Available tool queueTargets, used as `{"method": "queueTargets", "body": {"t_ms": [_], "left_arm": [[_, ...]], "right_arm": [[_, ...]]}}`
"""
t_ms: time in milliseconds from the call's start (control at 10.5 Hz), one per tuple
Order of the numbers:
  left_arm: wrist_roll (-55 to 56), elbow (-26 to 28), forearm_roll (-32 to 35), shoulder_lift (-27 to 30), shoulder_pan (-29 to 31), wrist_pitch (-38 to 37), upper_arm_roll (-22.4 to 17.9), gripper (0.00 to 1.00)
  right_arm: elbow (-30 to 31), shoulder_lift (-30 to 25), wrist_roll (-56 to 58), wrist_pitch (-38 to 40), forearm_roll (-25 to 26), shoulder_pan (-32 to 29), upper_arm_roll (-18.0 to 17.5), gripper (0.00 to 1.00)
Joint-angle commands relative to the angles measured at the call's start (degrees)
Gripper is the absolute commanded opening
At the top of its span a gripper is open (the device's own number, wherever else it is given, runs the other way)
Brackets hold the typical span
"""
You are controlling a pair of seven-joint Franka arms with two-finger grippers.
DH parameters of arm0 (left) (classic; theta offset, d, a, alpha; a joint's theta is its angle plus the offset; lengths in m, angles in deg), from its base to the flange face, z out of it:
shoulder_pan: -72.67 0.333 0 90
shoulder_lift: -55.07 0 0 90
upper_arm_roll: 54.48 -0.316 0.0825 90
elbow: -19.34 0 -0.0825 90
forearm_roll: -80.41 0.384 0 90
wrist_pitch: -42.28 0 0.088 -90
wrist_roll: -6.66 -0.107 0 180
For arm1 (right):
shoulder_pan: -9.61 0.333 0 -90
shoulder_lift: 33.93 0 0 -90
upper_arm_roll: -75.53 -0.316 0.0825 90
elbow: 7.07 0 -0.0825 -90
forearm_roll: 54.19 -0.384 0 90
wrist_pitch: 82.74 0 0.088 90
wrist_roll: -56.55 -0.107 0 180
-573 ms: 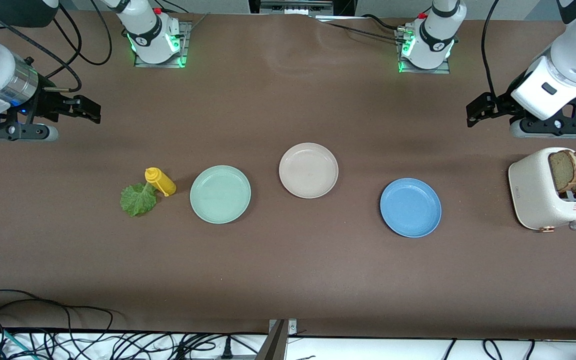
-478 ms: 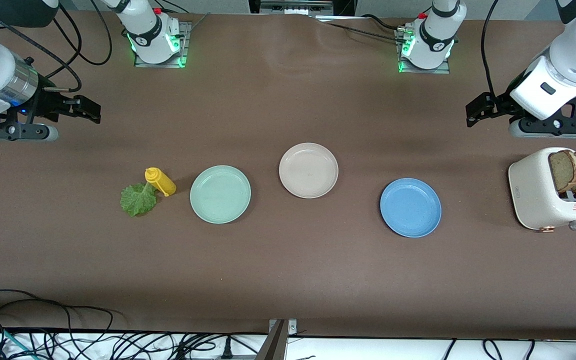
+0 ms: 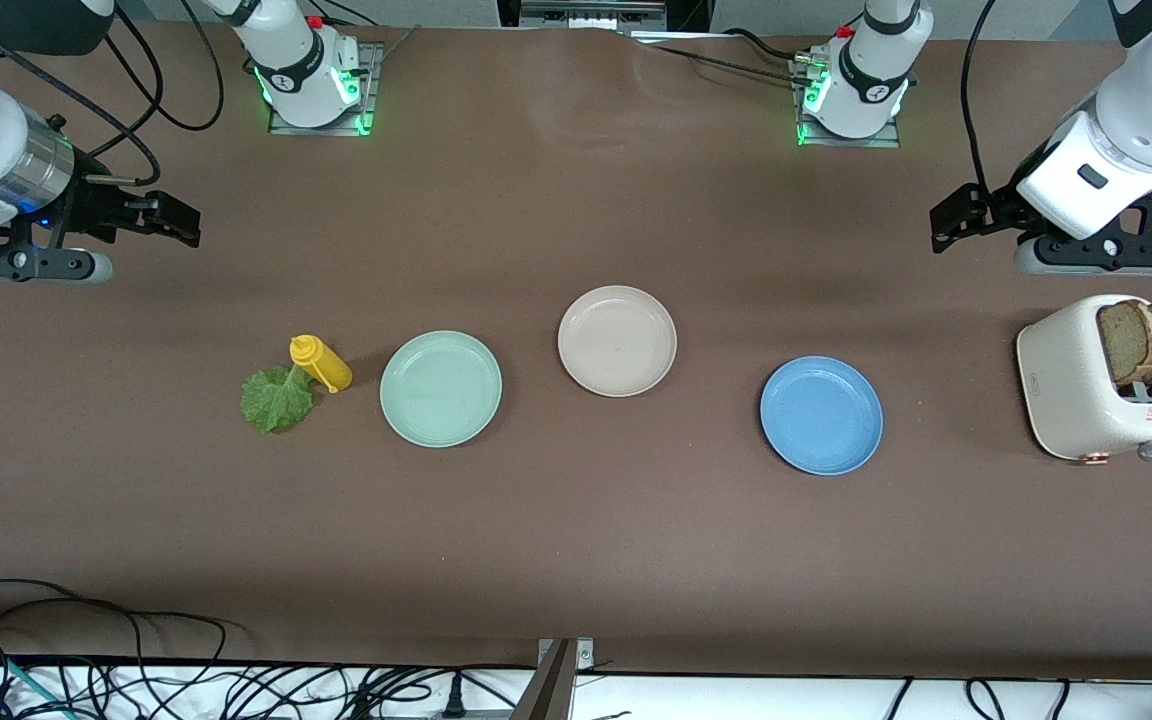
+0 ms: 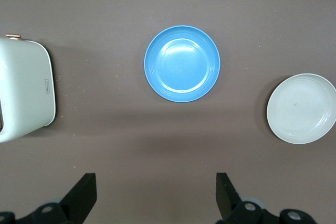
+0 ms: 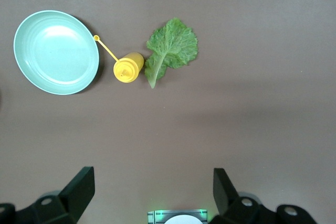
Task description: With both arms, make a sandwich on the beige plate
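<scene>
The beige plate point(image 3: 617, 341) lies empty at the table's middle; the left wrist view catches it at its edge point(image 4: 302, 108). Two brown bread slices point(image 3: 1149, 340) stand in the white toaster point(image 3: 1076, 390). A green lettuce leaf point(image 3: 277, 399) lies flat on the table and shows in the right wrist view point(image 5: 170, 48). My left gripper point(image 3: 954, 222) hangs open over bare table beside the toaster, with nothing in it point(image 4: 156, 179). My right gripper point(image 3: 179, 218) hangs open over bare table at the right arm's end, also holding nothing point(image 5: 153, 174).
A yellow squeeze bottle point(image 3: 321, 364) stands touching the lettuce, beside a mint-green plate point(image 3: 441, 389). A blue plate point(image 3: 821, 415) lies between the beige plate and the toaster. Cables run along the table's edge nearest the front camera.
The left arm's wrist has shifted very slightly; the right arm has barely moved. Nothing on the table has moved.
</scene>
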Motion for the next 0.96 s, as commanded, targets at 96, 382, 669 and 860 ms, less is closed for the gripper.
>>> {"method": "queueTargets", "body": {"t_ms": [96,382,669,860], "left_arm": [[-0.82,-0.85,2.23,0.11,-0.10,-1.11,0.75,1.00],[-0.82,-0.94,2.50,0.11,-0.01,-1.11,1.10,1.00],[-0.73,-0.94,2.41,0.11,0.07,-1.11,1.01,1.00],[-0.73,-0.94,2.41,0.11,0.25,-1.11,1.01,1.00]], "right_arm": [[-1.62,0.77,-0.30,0.44,-0.99,-0.36,0.18,1.00],[-1.62,0.77,-0.47,0.18,-0.55,-0.37,0.27,1.00],[-1.44,0.59,-0.73,0.35,2.08,0.77,-0.26,1.00],[-1.00,0.68,-0.91,0.61,2.00,1.13,-0.17,1.00]]}}
